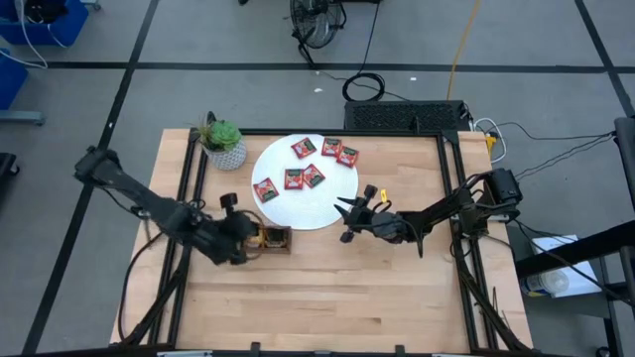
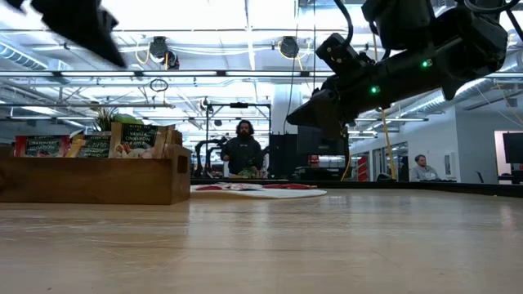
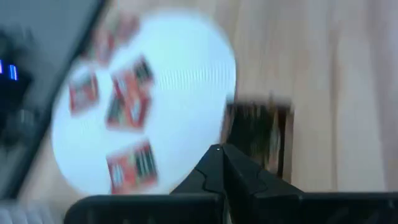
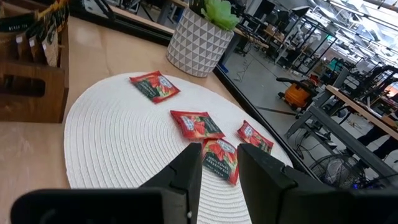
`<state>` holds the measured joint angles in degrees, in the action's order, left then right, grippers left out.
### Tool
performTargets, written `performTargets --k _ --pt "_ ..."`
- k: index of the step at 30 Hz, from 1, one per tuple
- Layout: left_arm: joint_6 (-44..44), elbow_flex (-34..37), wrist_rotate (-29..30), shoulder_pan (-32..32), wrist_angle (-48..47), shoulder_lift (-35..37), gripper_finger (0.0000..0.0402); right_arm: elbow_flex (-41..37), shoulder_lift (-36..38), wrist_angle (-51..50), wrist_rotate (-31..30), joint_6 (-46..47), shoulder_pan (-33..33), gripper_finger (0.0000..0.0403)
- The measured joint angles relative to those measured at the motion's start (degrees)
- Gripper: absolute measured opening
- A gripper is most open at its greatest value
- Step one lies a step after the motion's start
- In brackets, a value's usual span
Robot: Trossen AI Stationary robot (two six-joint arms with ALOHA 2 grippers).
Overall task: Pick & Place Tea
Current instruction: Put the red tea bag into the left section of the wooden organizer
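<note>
Several red tea sachets (image 1: 295,178) lie flat on a white round disc (image 1: 298,208), blurred in the left wrist view (image 3: 130,99). More sachets stand upright in the brown wooden tray (image 2: 94,175) just near-left of the disc (image 1: 276,240). My left gripper (image 3: 219,149) is shut with nothing in it and hangs in the air above the tray. My right gripper (image 4: 221,152) is open and hovers level over the disc's near right edge (image 1: 347,220). It points at a red sachet (image 4: 219,163) and touches nothing.
A green plant in a white patterned pot (image 1: 224,147) stands at the disc's far left. Black frame rails (image 1: 451,188) run along the table's sides. The near half of the wooden tabletop (image 1: 327,297) is bare. People (image 2: 243,149) show in the room beyond.
</note>
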<state>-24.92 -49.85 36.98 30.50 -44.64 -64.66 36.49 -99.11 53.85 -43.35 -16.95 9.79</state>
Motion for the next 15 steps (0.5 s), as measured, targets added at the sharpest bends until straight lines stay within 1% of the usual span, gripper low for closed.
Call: performTargets --k 3,5,6,7,8,11,12,13,14,15 --pt "10.00 2.27 0.65 -0.31 7.99 7.11 0.0021 0.00 0.00 -0.14 0.00 0.00 -0.09 0.0089" --pt "16.13 4.69 -0.24 -0.83 13.60 12.08 0.0033 0.00 0.00 -0.16 0.22 0.18 -0.08 0.0089" --pt "18.52 6.16 -0.93 -1.28 15.90 14.51 0.0039 0.00 0.00 -0.19 1.61 0.76 -0.12 0.0089" --pt "20.17 7.78 -1.08 -1.78 17.78 16.64 0.0044 0.00 0.00 -0.16 4.42 1.57 -0.35 0.0089" --pt "21.16 9.34 -1.07 -2.36 19.42 18.50 0.0049 0.00 0.00 -0.14 9.55 2.60 -0.66 0.0089" --pt "22.13 13.47 -0.48 -4.22 20.94 23.24 0.0060 0.00 -0.04 2.39 28.78 5.94 -2.75 0.0089" --pt "22.25 14.52 -0.38 -4.83 20.93 24.47 0.0063 0.04 -0.04 3.58 32.90 6.98 -3.48 0.0089" --pt "22.26 15.42 -0.23 -5.51 20.98 25.61 0.0065 0.15 -0.04 4.48 34.18 7.83 -4.20 0.0089" --pt "22.25 16.28 0.00 -6.12 21.32 26.49 0.0066 0.22 -0.03 4.88 33.60 8.27 -4.90 0.0089" --pt "22.23 17.04 0.36 -6.68 22.18 27.17 0.0066 0.23 -0.02 4.84 31.53 8.34 -5.60 0.0089"
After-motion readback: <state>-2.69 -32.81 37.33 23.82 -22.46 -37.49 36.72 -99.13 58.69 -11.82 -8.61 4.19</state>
